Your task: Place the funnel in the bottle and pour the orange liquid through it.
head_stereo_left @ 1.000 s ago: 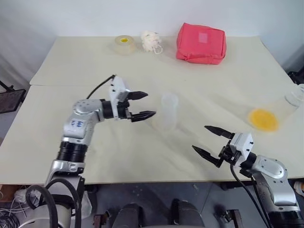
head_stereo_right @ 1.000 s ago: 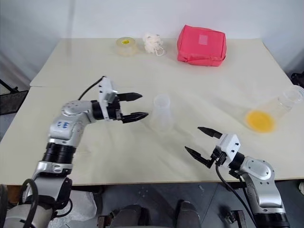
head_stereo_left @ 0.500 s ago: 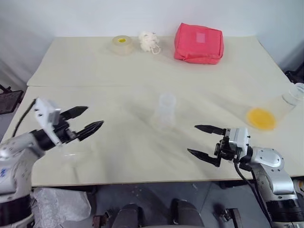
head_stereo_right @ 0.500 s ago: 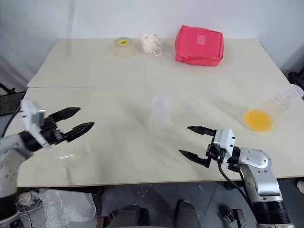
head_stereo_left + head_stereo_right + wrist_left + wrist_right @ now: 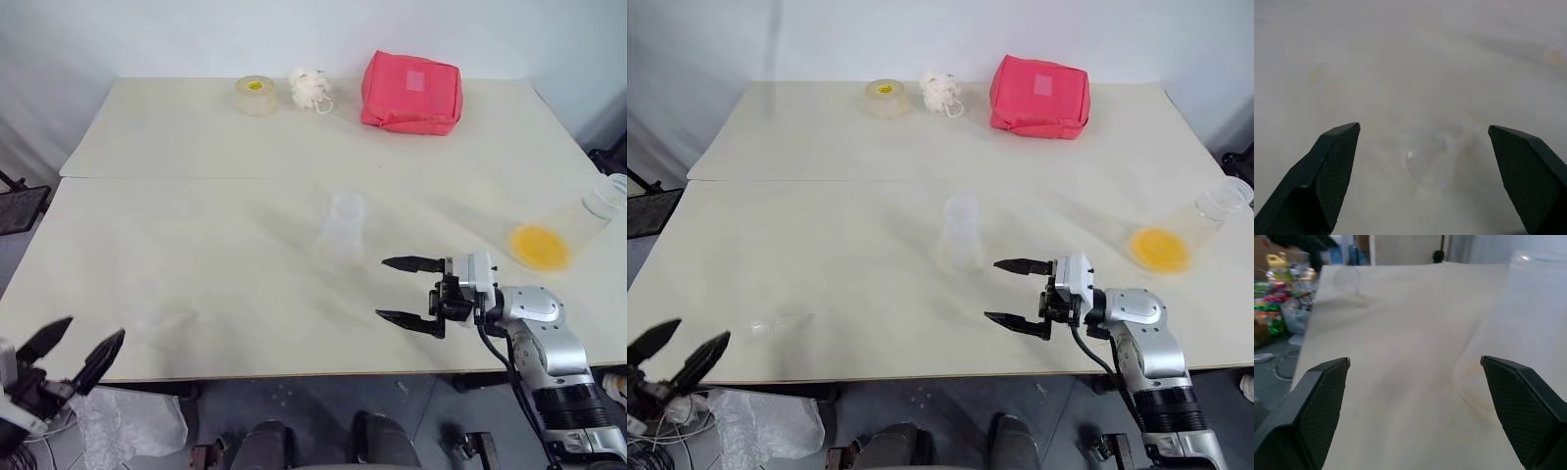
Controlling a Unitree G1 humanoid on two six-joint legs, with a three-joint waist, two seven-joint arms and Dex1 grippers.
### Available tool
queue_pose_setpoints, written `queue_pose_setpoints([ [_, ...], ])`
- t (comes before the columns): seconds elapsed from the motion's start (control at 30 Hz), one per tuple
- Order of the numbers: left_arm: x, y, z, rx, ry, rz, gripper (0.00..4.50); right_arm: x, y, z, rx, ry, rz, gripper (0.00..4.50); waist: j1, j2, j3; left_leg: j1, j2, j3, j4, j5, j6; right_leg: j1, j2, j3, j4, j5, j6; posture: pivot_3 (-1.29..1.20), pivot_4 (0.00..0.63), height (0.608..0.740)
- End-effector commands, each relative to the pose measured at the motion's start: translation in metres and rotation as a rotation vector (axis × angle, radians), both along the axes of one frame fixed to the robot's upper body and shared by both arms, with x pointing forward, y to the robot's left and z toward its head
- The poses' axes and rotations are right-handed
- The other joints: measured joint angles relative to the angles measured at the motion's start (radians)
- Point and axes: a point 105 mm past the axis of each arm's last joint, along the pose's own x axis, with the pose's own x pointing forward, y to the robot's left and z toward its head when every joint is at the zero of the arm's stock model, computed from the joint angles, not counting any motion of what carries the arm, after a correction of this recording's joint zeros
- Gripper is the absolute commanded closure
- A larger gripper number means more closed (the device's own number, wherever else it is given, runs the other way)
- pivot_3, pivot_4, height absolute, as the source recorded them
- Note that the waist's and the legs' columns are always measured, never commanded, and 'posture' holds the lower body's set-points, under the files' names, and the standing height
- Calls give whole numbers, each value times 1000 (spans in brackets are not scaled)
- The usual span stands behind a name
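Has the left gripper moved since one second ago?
Yes. The left gripper, open and empty, has drawn back from beside the clear bottle at mid-table to below the table's near left edge; the bottle stayed put.

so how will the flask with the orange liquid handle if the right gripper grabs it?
The bottle stands upright near the table's right edge, so a nudge may tip it. Its clear plastic walls probably feel slick. The orange liquid pooled inside would likely slosh when lifted.

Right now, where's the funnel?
In the right eye view, the funnel lies on its side near the table's front-left edge, just ahead of the open left pincer and far left of the upright bottle.
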Motion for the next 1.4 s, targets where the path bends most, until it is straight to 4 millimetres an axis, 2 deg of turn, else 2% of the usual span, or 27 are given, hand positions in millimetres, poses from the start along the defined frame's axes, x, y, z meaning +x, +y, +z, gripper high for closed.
queue_pose_setpoints([
  [0.03, -3, -10, 1, 44, -22, 6, 28, 0, 4, 5, 15, -9, 37, 0, 5, 0, 0, 0, 0, 0, 0, 0, 0, 0, 0, 0, 0, 0, 0, 0, 150, 740],
  [0.43, 23, -27, -15, 45, 33, -124, 28, 7, 7, 5, 4, -18, 34, 0, 8, 0, 0, 0, 0, 0, 1, 0, 0, 0, 0, 1, 1, 0, -1, 0, 150, 740],
  [0.53, 27, -31, -17, 35, 51, -139, 628, 7, 4, 3, 0, -19, 13, 0, 3, 0, 0, 0, 0, 0, 1, 0, 0, 0, 0, 0, 1, 0, -1, 0, 150, 740],
  [0.73, 30, -31, -22, 29, 76, -156, 2525, 5, 0, 0, -4, -17, 6, 0, -3, 0, 0, 0, 0, -1, 1, 0, 0, 0, 0, 0, 1, 0, -1, 0, 150, 740],
  [0.9, 41, -29, -21, 39, 81, -182, 4046, 5, 0, -1, -1, -22, -6, 0, -3, 0, 0, 0, 0, -1, 1, 0, 0, 0, 0, 0, 1, 0, -1, 0, 150, 740],
  [0.97, 42, -28, -19, 42, 78, -192, 4467, 5, -1, -1, -1, -25, -11, 0, -5, 0, 0, 0, 0, -1, 1, 0, 0, 0, 0, -1, 1, 0, -1, 0, 150, 740],
  [1.17, 49, -26, 4, 94, 27, -256, 4467, 7, -3, -1, 1, -35, -33, 0, -3, 0, 0, 0, 0, -1, 1, 0, 0, 0, 0, -1, 1, 0, -1, 0, 150, 740],
  [1.4, 76, -44, 62, 231, -144, -495, 4467, 9, -8, 9, 15, -57, -46, 0, -4, 1, 0, 0, -1, -2, 1, 0, 0, 0, 0, 0, 2, 0, -1, 0, 150, 740],
])
